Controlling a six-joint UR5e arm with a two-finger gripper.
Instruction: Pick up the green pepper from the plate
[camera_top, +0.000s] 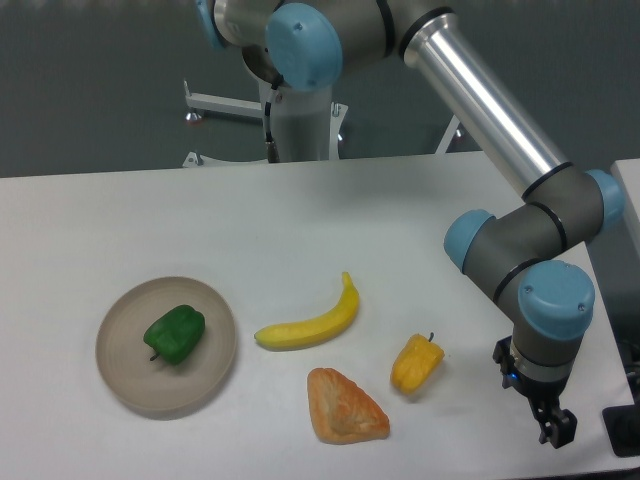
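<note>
The green pepper (175, 333) is small, glossy and dark green. It lies on the round beige-grey plate (125, 375) at the front left of the table, about at the plate's middle. My gripper (557, 428) hangs at the front right, close to the table's right edge and far from the plate. Its short black fingers point down, look slightly apart, and hold nothing.
A yellow banana (312, 322) lies right of the plate. A yellow-orange pepper (416, 363) and a brown pastry (345, 407) lie between the plate and the gripper. A dark object (625, 430) sits at the right edge. The arm's base (300, 120) stands behind the table.
</note>
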